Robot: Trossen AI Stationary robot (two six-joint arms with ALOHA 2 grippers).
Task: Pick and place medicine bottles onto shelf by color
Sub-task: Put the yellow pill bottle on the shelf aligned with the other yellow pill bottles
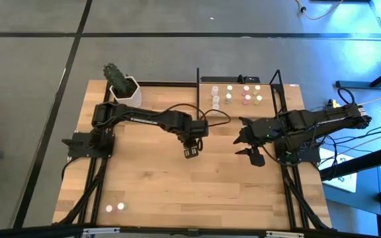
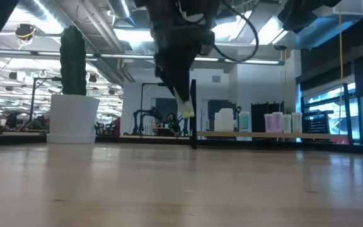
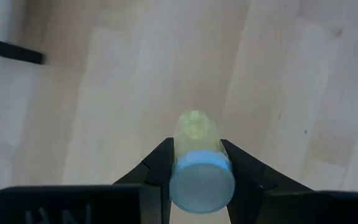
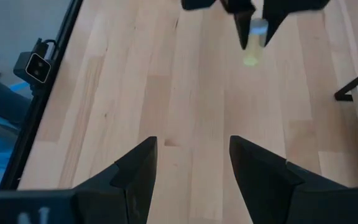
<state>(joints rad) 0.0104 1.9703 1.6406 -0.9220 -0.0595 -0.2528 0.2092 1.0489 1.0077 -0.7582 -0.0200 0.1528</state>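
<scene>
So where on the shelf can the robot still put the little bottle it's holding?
The left gripper holds a yellow bottle. On the shelf, the bare wood left of the bottles, beside the black upright, is free. The right end is free too. The right gripper waits open nearby.

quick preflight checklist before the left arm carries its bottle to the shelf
1. Left pincer shut on the yellowish bottle: ok.
2. Bottle lifted clear of the tabletop, seen in the low view: ok.
3. Right pincer open and empty, beside the path over the table: ok.
4. Shelf has bare board at its left end: ok.
5. Matching yellowish group among the bottles on the shelf: ok.
6. Two white-capped bottles left at the near left corner: not ok.
</scene>
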